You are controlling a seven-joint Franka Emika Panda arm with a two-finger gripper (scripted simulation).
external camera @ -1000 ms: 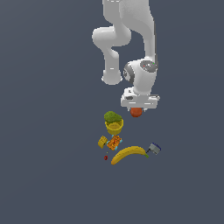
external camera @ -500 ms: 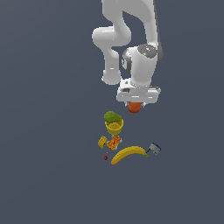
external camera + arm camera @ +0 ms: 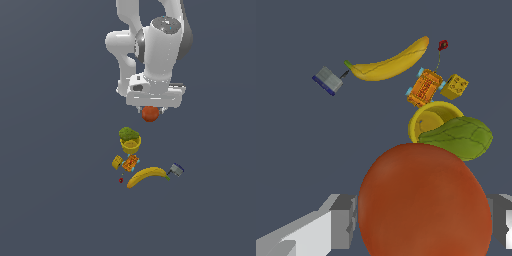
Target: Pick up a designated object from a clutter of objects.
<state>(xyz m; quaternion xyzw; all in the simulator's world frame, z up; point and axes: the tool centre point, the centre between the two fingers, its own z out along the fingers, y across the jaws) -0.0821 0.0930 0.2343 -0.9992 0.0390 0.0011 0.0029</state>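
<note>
Red-orange and smooth, the sphere (image 3: 150, 113) sits between the fingers of the gripper (image 3: 150, 111), clamped at its sides and hanging clear above the clutter; in the wrist view it fills the foreground (image 3: 425, 202) with a grey finger (image 3: 344, 220) pressed to either flank. A grip across the widest part suits a round, slick ball, since any hold off the middle would likely squeeze it out. The white arm (image 3: 160, 50) stands nearly straight over it, so the load hangs plumb under the wrist.

Below, on the dark grey table (image 3: 55, 200), the rest lies apart from the held ball. Nearest beneath is the green lumpy thing (image 3: 128, 133), resting on the rim of the yellow cup (image 3: 131, 145). Just nearer than the cup lie the orange patterned box (image 3: 131, 162) and, at its left in the exterior view, the yellow block (image 3: 117, 161). The banana (image 3: 148, 176) curves across the near side, with the grey-blue piece (image 3: 176, 169) close to its right end and a tiny dark-red berry (image 3: 121, 180) off its left end.

By my judgement the pick is essentially made; what remains is keeping the hold steady.
</note>
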